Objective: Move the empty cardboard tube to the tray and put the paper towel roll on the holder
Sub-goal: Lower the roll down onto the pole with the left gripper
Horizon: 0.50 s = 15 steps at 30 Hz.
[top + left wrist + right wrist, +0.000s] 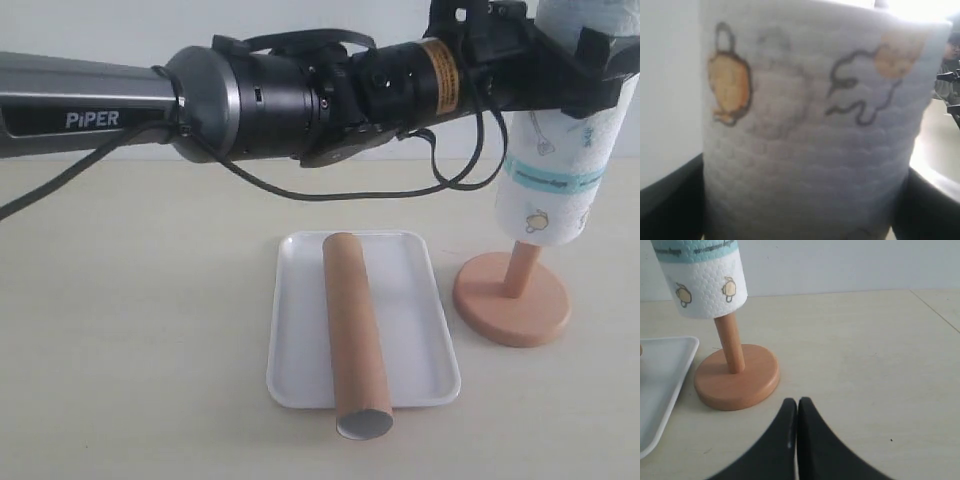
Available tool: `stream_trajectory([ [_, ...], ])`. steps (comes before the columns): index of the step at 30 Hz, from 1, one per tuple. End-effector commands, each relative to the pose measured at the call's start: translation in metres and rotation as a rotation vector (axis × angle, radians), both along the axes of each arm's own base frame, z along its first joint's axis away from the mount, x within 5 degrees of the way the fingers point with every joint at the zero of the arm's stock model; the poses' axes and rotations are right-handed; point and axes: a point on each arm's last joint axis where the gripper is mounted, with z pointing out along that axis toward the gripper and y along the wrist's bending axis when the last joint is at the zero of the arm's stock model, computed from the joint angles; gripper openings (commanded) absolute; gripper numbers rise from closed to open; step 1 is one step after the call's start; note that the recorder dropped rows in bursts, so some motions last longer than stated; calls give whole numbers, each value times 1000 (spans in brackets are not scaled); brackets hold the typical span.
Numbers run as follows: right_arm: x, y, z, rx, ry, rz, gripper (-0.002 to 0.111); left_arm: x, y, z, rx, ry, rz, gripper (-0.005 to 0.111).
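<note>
Pale beige tabletop — matte, faintly grained — before a plain white wall, under soft, even light.

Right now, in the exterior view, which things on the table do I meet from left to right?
tray, bare left part → empty cardboard tube lying on it → holder. The paper towel roll is held over the holder's pole, so I leave it out.

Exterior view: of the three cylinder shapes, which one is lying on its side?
The brown cardboard tube, lying flat on the white tray, one end past its rim. The paper towel roll and the wooden holder's pole both stand upright.
</note>
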Motion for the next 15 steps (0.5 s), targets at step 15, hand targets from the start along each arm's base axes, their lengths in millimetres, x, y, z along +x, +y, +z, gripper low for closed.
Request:
stream_trajectory([
  [15,0,0,1,1,-9,-5,0,0,16,-61,-76,46,21,4],
])
